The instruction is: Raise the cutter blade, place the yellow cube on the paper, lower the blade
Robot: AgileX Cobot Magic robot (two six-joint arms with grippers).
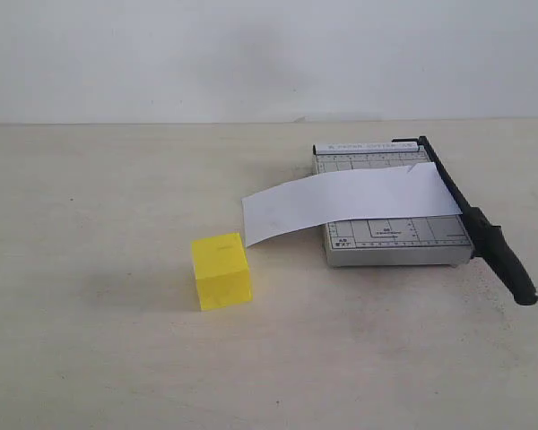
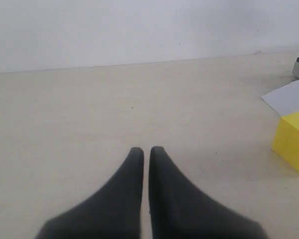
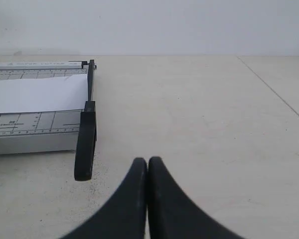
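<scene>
The yellow cube (image 1: 221, 270) rests on the table, left of the grey cutter base (image 1: 390, 240). A white paper (image 1: 350, 202) lies across that base and overhangs its left side. The cutter blade (image 1: 478, 224) lies flat along the base's right edge, its thick handle pointing toward the front. Neither arm shows in the exterior view. My left gripper (image 2: 145, 149) is shut and empty, with the yellow cube (image 2: 294, 141) and a corner of the paper (image 2: 290, 96) off to one side. My right gripper (image 3: 147, 160) is shut and empty, with the blade handle (image 3: 85, 144) ahead and to the left.
The cutter base (image 3: 27, 127) carries a printed grid and a ruler bar (image 3: 40, 64) at its far end. A pale wall stands behind the beige table (image 1: 99, 358). A seam (image 3: 274, 89) runs across the tabletop in the right wrist view.
</scene>
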